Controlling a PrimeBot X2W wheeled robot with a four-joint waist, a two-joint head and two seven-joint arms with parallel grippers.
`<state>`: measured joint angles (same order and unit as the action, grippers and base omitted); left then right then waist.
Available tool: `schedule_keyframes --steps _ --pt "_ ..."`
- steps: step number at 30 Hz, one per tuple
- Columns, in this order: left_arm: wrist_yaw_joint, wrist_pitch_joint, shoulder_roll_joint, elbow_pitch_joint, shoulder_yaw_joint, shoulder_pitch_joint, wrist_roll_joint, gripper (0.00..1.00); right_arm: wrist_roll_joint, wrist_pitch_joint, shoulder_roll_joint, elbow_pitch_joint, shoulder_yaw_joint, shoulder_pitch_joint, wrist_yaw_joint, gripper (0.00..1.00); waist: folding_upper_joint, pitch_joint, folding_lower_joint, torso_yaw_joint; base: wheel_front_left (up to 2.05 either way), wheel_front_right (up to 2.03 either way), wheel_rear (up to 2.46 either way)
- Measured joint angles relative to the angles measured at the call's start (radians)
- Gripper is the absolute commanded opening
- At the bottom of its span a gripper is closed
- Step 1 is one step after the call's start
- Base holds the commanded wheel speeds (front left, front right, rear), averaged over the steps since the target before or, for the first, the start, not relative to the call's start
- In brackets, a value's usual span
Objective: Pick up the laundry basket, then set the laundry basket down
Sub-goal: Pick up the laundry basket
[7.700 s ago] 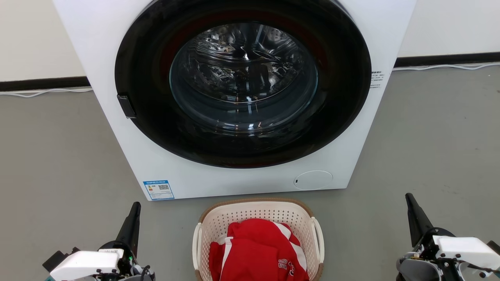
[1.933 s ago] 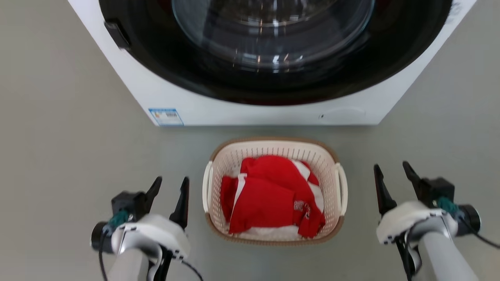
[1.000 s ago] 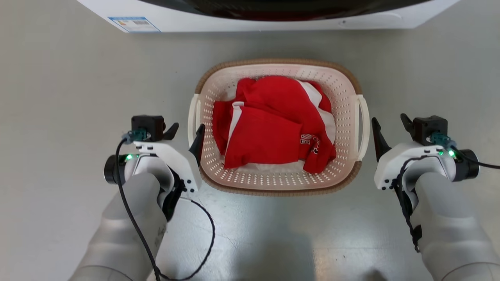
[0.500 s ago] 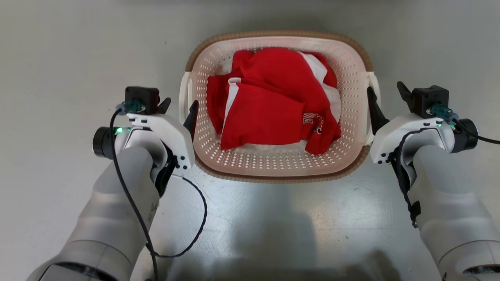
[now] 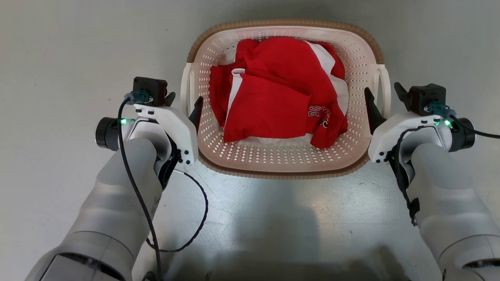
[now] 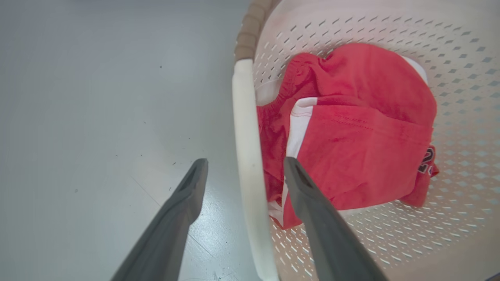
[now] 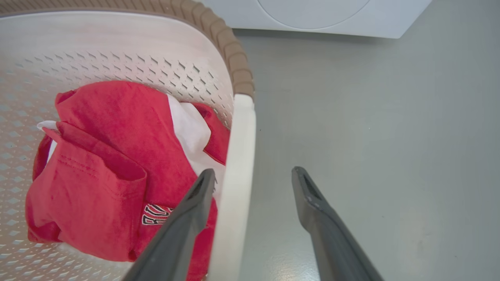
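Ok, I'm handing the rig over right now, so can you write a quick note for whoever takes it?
Left gripper: jaws open, astride the left handle, one finger inside the basket, one outside.
Right gripper: jaws open, astride the right handle.
Laundry basket: on the floor, red clothes inside.
Done: both grippers lined up.
Left: close on handles, lift, set down.
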<state>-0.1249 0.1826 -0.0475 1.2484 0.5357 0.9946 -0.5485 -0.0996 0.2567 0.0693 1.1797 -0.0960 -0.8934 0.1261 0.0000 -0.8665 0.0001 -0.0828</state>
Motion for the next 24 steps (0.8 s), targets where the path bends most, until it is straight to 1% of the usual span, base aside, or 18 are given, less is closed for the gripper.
schedule_keyframes --steps 16,23,24 --pt "0.0 -0.026 0.001 0.017 0.076 0.027 -0.015 1.0 0.059 0.0 0.001 0.032 0.05 -0.015 0.0 1.0 0.0 -0.013 -0.0001 0.001 0.0 0.0 0.0" --pt "0.0 -0.025 0.002 0.022 0.098 0.034 -0.024 1.0 0.067 0.0 0.001 0.035 0.068 -0.015 0.0 1.0 0.0 -0.013 0.0 0.001 0.0 0.0 0.0" --pt "0.0 -0.018 0.002 0.023 0.1 0.038 -0.024 0.77 0.067 0.0 0.001 0.035 0.07 -0.015 0.0 1.0 0.0 -0.014 0.0 0.0 0.0 0.0 0.0"
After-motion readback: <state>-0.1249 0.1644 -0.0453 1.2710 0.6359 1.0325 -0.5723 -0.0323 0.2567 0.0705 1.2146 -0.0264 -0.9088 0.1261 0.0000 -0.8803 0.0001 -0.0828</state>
